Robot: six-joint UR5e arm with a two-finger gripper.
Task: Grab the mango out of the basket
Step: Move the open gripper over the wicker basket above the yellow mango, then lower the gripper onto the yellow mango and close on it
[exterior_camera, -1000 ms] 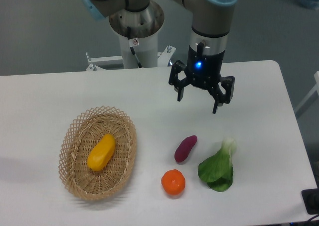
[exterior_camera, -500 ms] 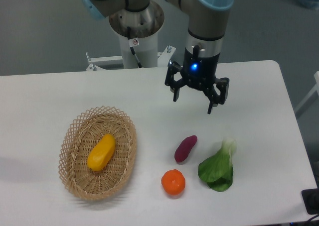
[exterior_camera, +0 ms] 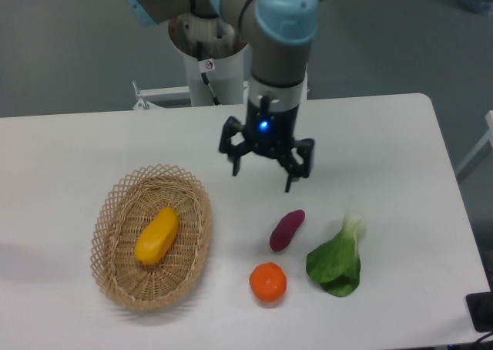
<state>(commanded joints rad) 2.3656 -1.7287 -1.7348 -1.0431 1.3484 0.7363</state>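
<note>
Since a second ago the gripper (exterior_camera: 264, 167) has swung from the right half of the worktop (exterior_camera: 69, 153) toward its middle, fingers spread wide and holding nothing. Largest on the smooth white worktop is the oval basket (exterior_camera: 114, 219) of tan open-lattice wicker, near the front left corner; the smooth yellow-orange oblong mango (exterior_camera: 157, 235) lies inside it, well apart from the gripper, lower and to the left. Toward the front edge sit a leafy green bok choy (exterior_camera: 337, 261), a round orange tangerine (exterior_camera: 267, 282) and a purple sweet potato (exterior_camera: 286, 230).

Bright, even light; soft shadows; sharp.
</note>
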